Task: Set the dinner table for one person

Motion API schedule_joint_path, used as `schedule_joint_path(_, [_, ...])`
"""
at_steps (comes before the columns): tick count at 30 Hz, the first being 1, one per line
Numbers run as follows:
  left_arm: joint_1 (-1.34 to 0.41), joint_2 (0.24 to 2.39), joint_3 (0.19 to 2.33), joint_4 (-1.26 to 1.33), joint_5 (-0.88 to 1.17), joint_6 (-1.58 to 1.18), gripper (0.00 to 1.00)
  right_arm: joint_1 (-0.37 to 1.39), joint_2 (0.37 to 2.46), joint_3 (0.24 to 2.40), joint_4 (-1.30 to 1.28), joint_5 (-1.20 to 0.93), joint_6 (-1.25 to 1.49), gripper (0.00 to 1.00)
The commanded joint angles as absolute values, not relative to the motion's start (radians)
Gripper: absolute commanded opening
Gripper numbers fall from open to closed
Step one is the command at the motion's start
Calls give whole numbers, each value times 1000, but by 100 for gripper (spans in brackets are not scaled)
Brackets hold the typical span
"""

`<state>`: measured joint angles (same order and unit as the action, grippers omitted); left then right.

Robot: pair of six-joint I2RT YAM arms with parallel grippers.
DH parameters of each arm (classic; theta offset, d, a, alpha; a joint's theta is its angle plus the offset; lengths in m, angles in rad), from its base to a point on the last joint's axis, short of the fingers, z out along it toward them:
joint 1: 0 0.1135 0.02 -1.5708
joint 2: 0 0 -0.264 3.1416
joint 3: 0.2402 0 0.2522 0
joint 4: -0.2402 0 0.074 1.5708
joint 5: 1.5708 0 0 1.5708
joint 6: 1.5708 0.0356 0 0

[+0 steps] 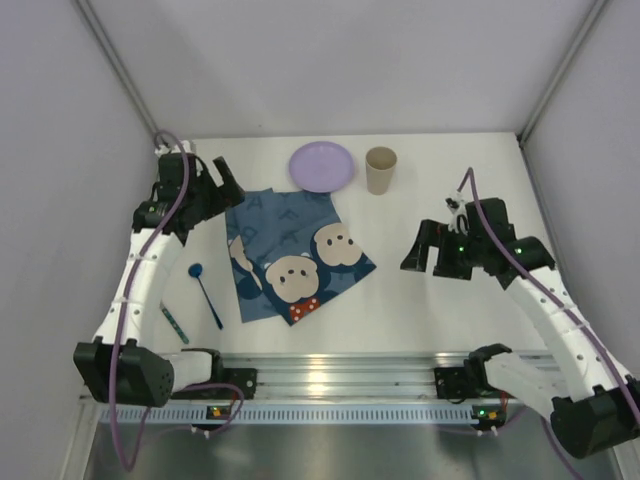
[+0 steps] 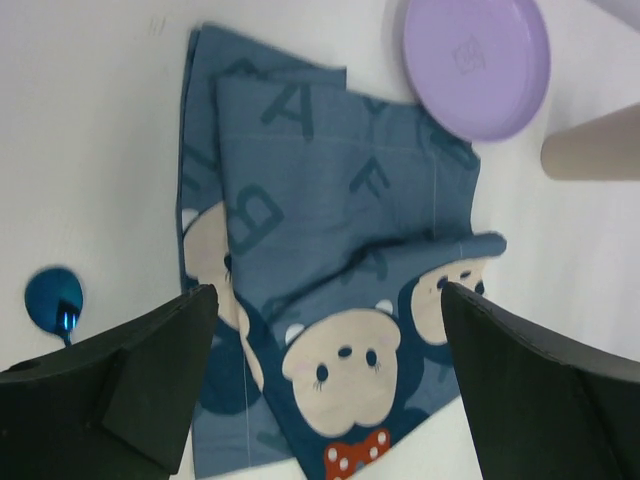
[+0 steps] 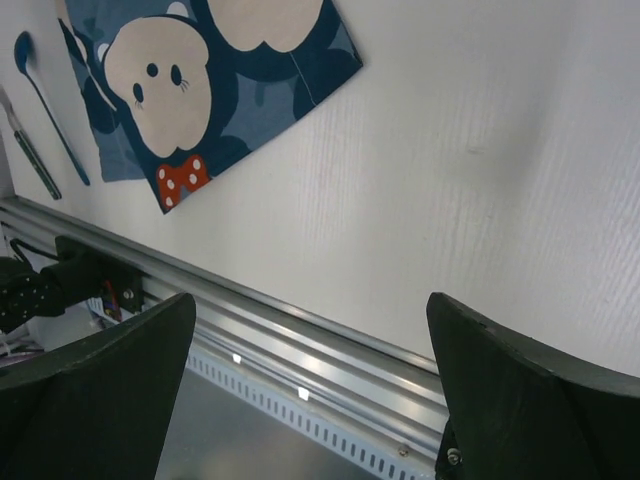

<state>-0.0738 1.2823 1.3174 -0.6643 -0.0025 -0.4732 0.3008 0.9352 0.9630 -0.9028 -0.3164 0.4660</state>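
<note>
1. The dinner table (image 1: 425, 305) fills the top view as a white matte surface. Its aluminium rail (image 1: 330, 375) runs along the 6 o'clock edge, just ahead of the arm bases.
2. A blue cartoon-mouse placemat (image 1: 295, 250) lies left of centre, skewed and partly folded over itself.
3. A lilac plate (image 1: 322, 166) sits at the placemat's 12 o'clock, close to its far edge. A beige cup (image 1: 380, 170) stands upright just beside the plate at its 3 o'clock.
4. A blue spoon (image 1: 207, 290) lies at the placemat's 8 o'clock with its bowl toward the far side. A slim teal-handled utensil (image 1: 172, 323), too small to identify, lies at the spoon's 8 o'clock.
5. The left gripper (image 1: 230, 185) is at the placemat's 10 o'clock corner, its jaws spread wide and holding nothing.
6. The right gripper (image 1: 427, 255) is over bare tabletop at the placemat's 3 o'clock, well apart from it, jaws likewise wide and empty.
</note>
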Motion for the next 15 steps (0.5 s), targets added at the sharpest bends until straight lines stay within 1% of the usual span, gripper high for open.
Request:
schedule_joint_path(1, [-75,1175,1206,-750,44,-569,99,311,1018,962,-789,-397,476,100])
schedule_joint_path(4, [-77,1111,1081,-778,113,-613,99,311,1110,951,-704,-431,474,100])
schedule_joint_path(7, [-77,1017,979,-798,127,-638,99,311,1219,945,-585,-492,483,100])
schedule_joint_path(11, [-77,950,930,-851,129,-620,98,336,1371,943,-471,-505,515,100])
schedule_joint_path(15, [-77,922,905,-891,153,-617,95,380,1503,969,-404,-462,520,99])
